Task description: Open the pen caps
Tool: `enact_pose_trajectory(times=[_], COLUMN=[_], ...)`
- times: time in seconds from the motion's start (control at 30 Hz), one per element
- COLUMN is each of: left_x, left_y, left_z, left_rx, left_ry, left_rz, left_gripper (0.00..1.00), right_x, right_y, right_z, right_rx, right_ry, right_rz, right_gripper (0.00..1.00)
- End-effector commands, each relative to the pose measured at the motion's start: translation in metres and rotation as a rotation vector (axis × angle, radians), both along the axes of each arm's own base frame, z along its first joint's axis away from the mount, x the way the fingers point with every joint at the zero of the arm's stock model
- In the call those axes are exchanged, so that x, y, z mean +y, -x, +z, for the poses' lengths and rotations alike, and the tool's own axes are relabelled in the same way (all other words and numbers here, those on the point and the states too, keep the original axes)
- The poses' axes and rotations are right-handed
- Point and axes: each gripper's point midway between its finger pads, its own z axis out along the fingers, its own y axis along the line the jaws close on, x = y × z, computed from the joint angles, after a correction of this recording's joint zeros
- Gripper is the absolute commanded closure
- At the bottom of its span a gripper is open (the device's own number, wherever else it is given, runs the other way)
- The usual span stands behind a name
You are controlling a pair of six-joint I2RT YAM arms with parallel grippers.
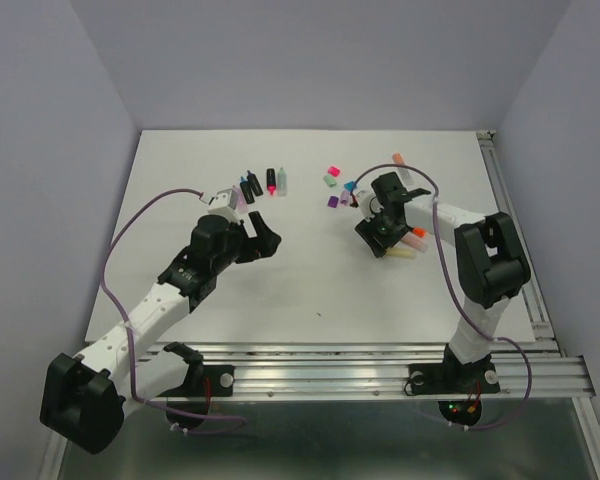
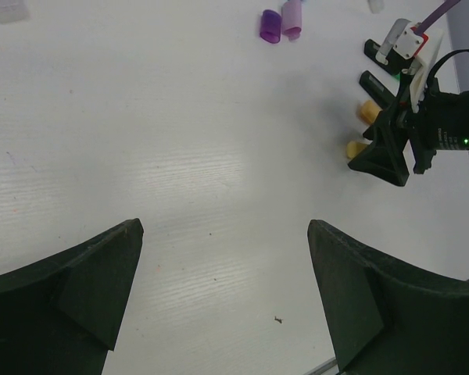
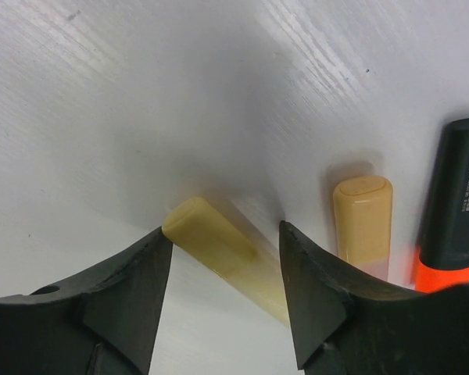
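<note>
Two fingers of R hand (image 3: pixel 225 230) straddle a pale-yellow pen (image 3: pixel 219 254), roughly half open; whether it's gripped, can't tell. Pen lies slantwise on the desk (image 3: pixel 102 117), chunky, slightly blurred. Peach pen (image 3: pixel 363 215) & black orange-ended pen (image 3: pixel 453 203) just beside. Purple cap (image 2: pixel 270 26) & lilac cap (image 2: pixel 291 17) lie touching. L hand (image 2: pixel 223 234) wide open, empty. Desk white, walls (image 1: pixel 60 150) lilac-grey.

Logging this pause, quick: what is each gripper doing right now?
Left gripper: open, empty.
Right gripper: half closed around the pale yellow pen; a firm grip cannot be told.
</note>
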Motion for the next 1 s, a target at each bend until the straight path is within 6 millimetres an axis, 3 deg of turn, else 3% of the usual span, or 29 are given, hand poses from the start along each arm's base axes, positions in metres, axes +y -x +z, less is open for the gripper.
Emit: enact_pose_trajectory(times=[0.0, 0.3, 0.47, 0.5, 0.57, 0.63, 0.67, 0.7, 0.77, 0.83, 0.87, 0.9, 0.93, 0.97], left_x=[-0.002, -0.001, -0.003, -0.007, -0.012, -0.021, -0.024, -0.031, -0.037, -0.044, -0.049, -0.054, -0.063, -0.066], left_y=[0.000, -0.001, 0.000, 0.002, 0.005, 0.014, 0.016, 0.022, 0.029, 0.037, 0.043, 0.046, 0.057, 0.061], left_z=[0.015, 0.015, 0.016, 0.018, 0.026, 0.030, 0.032, 0.035, 0.044, 0.051, 0.056, 0.065, 0.065, 0.066], left_rx=[-0.070, -0.071, -0.071, -0.075, -0.107, -0.123, -0.131, -0.148, -0.177, -0.206, -0.224, -0.257, -0.257, -0.260], left_ry=[0.016, 0.014, 0.017, 0.026, 0.047, 0.072, 0.085, 0.106, 0.134, 0.175, 0.196, 0.222, 0.243, 0.252], left_rz=[-0.014, -0.010, -0.023, -0.046, -0.082, -0.149, -0.170, -0.219, -0.265, -0.318, -0.350, -0.376, -0.430, -0.448], left_gripper=[0.01, 0.01, 0.01, 0.01, 0.01, 0.01, 0.01, 0.01, 0.01, 0.01, 0.01, 0.01, 0.01, 0.01], right_x=[-0.026, -0.013, -0.004, -0.002, 0.012, 0.037, 0.043, 0.057, 0.074, 0.094, 0.104, 0.107, 0.114, 0.124], right_y=[0.008, 0.013, 0.001, -0.001, -0.009, -0.013, -0.013, -0.013, -0.009, 0.003, -0.001, 0.014, 0.014, 0.027], right_z=[-0.017, -0.026, -0.015, -0.011, 0.011, 0.042, 0.040, 0.068, 0.087, 0.127, 0.150, 0.136, 0.163, 0.160], right_rx=[0.010, 0.048, 0.001, -0.010, -0.077, -0.140, -0.140, -0.196, -0.266, -0.285, -0.333, -0.287, -0.305, -0.278], right_ry=[0.089, 0.024, -0.022, -0.042, -0.126, -0.277, -0.318, -0.412, -0.549, -0.765, -0.879, -0.922, -1.061, -1.096], right_rz=[-0.025, 0.006, -0.032, -0.050, -0.063, -0.085, -0.107, -0.163, -0.200, -0.334, -0.352, -0.417, -0.511, -0.536], right_gripper=[0.40, 0.62, 0.77, 0.85, 0.99, 0.99, 0.99, 0.99, 0.99, 0.99, 0.99, 0.99, 0.99, 0.99])
